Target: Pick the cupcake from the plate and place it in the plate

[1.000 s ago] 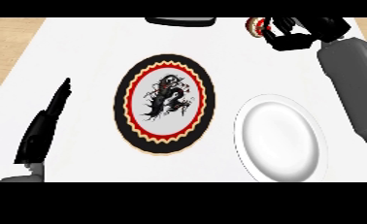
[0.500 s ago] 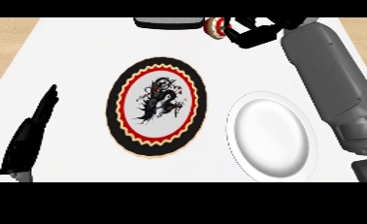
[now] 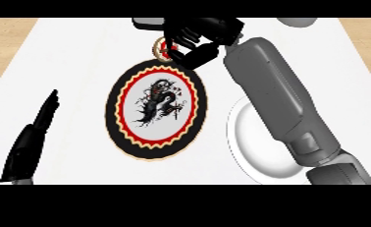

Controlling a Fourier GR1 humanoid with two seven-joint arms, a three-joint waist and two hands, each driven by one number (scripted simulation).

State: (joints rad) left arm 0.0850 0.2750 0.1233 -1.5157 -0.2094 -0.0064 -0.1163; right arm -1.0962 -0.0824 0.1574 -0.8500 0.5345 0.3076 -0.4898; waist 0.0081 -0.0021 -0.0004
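Right hand (image 3: 197, 39) has shifted left since half a second ago and now sits at the far rim of the patterned plate (image 3: 156, 109), fingers curled around the cupcake (image 3: 165, 50). White plate (image 3: 255, 140) lies just right of it, partly under the forearm. Left hand (image 3: 33, 140), well left of it, stays open with straight fingers.

Inspection from my position, looking steeply down: the flat white matte counter top (image 3: 72, 64) fills nearly all of my view and serves as reference. Its surface is plain and unpatterned. The light on it is even, and the tone is the same pale white from its far edge to its near side. Its left edge slants outward toward me, as does its right edge. Beyond the counter's far left corner lies a light tan, wood-toned surface (image 3: 14, 29); I cannot tell if this is floor or furniture. The same tan surface (image 3: 360, 28) shows beyond the far right corner.
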